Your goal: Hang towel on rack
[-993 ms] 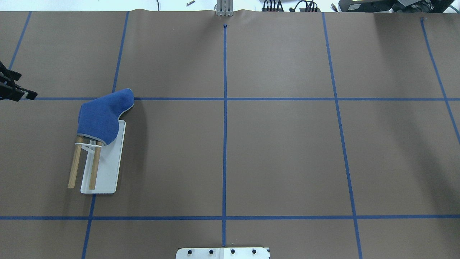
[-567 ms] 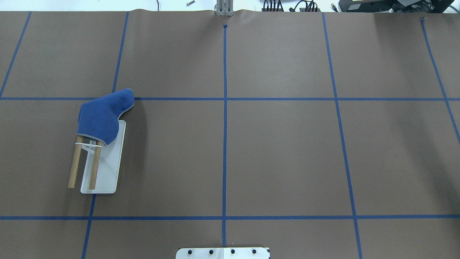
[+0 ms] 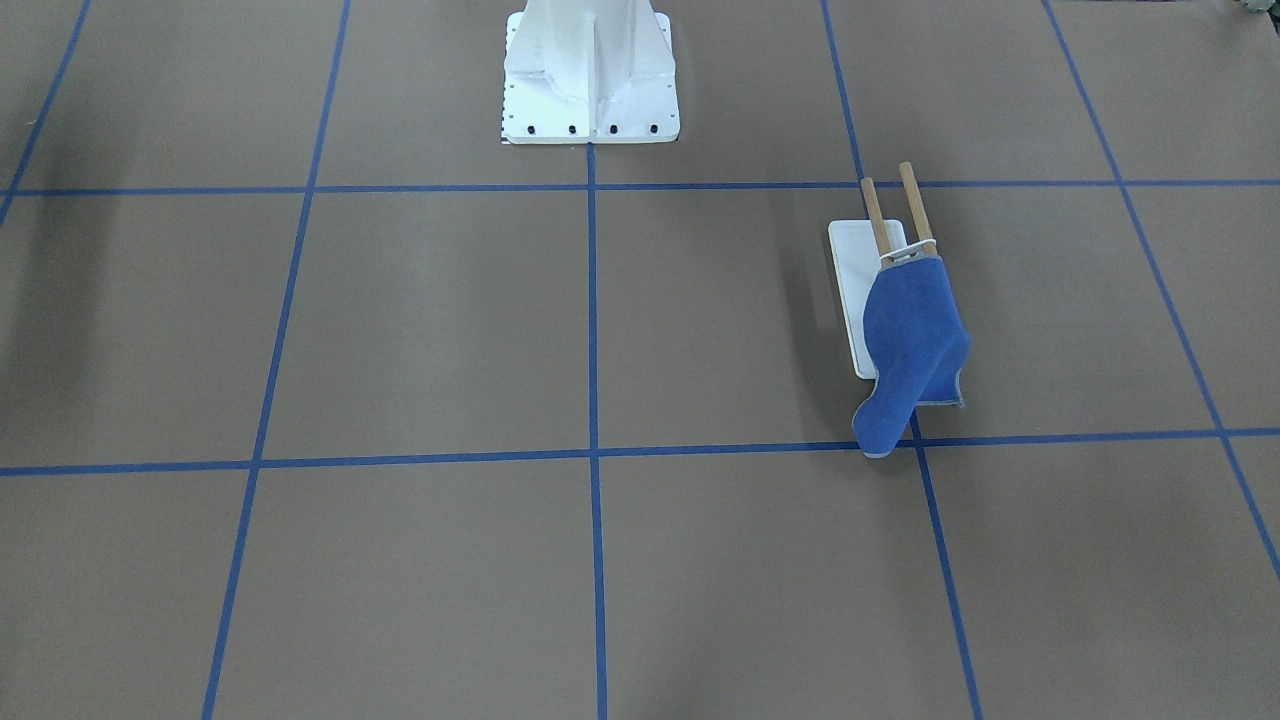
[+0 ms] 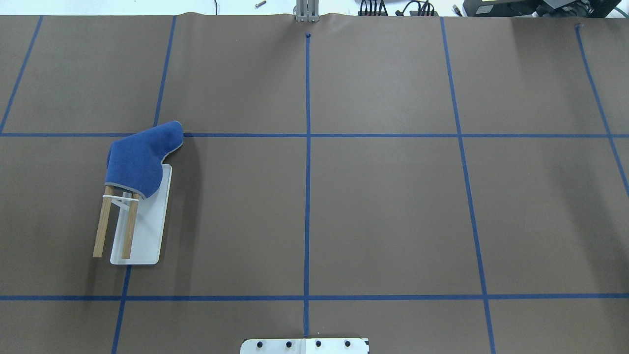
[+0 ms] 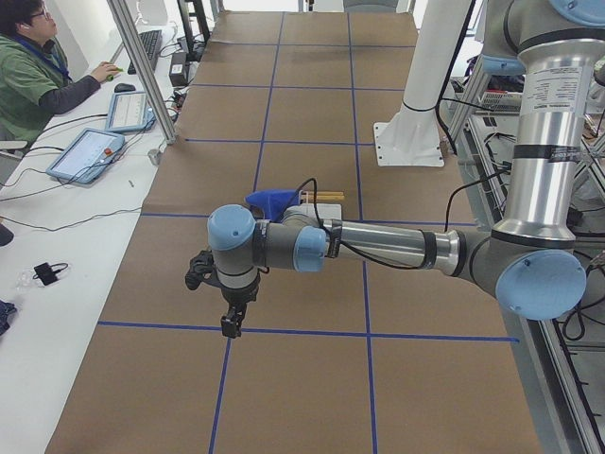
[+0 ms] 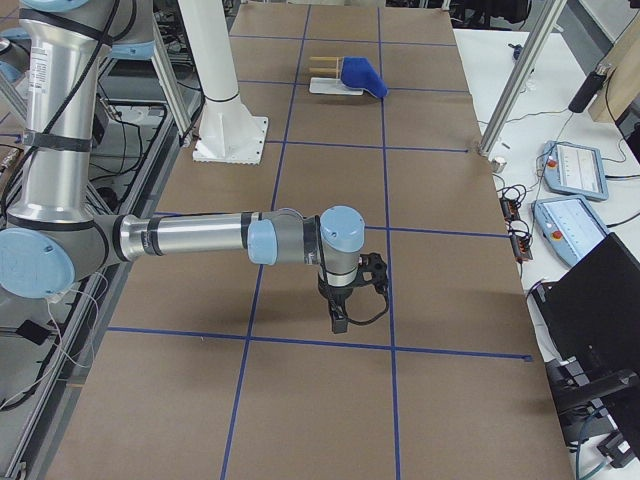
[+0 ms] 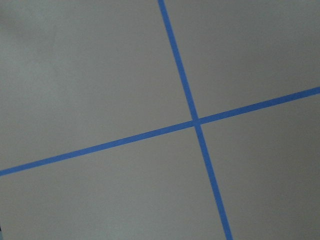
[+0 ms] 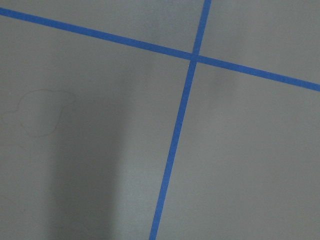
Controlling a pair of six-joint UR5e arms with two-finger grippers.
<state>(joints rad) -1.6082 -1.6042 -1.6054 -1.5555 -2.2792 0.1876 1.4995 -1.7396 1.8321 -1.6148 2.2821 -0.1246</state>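
Note:
The royal blue towel (image 4: pixel 137 160) is draped over the far ends of the rack's two wooden dowels (image 4: pixel 103 226), one corner trailing past the rack toward the table. The rack's white base (image 4: pixel 147 236) lies at the table's left. Both also show in the front view, towel (image 3: pixel 910 340) and base (image 3: pixel 855 270). The left gripper (image 5: pixel 227 322) shows only in the left side view, pointing down, away from the rack; I cannot tell if it is open. The right gripper (image 6: pixel 340 322) shows only in the right side view, far from the towel (image 6: pixel 363 75); I cannot tell its state.
The big white bolted pedestal (image 3: pixel 590 75) stands at the robot's side of the table. Blue tape lines grid the brown table cover. An operator (image 5: pixel 38 66) sits at a side table with tablets (image 5: pixel 90 151). Both wrist views show only tape crossings.
The left gripper, at the overhead view's left edge one second ago, has moved out of that view. The towel and rack have not moved.

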